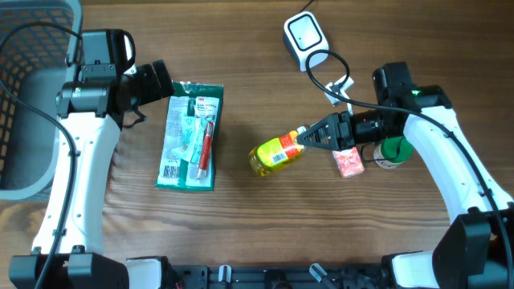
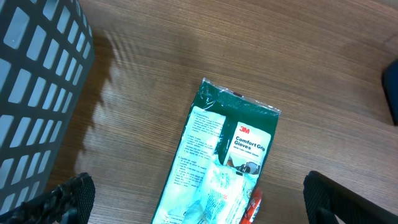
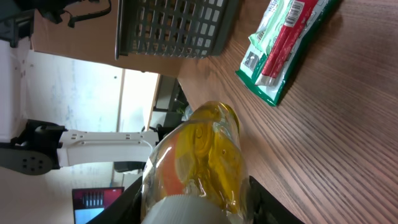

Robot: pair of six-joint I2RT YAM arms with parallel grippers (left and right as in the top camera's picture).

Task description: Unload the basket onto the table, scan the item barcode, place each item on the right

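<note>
Yellow clear-plastic bottle with a red-and-yellow label (image 1: 275,155) is sideways at mid-table, its cap end clamped in the right gripper (image 1: 305,138); a white barcode scanner (image 1: 305,34) sits well apart at the far edge. Left wrist: left gripper (image 2: 199,193) spread wide, holding nothing, over a green glove packet (image 2: 217,155). Right wrist: bottle fills the frame between the fingers, grey mesh basket (image 3: 174,28) beyond.

The bottle (image 1: 262,160) is yellow (label (image 1: 281,150) red and yellow), the glove packet (image 1: 191,136) green, the basket (image 1: 44,20) grey-latticed.
</note>
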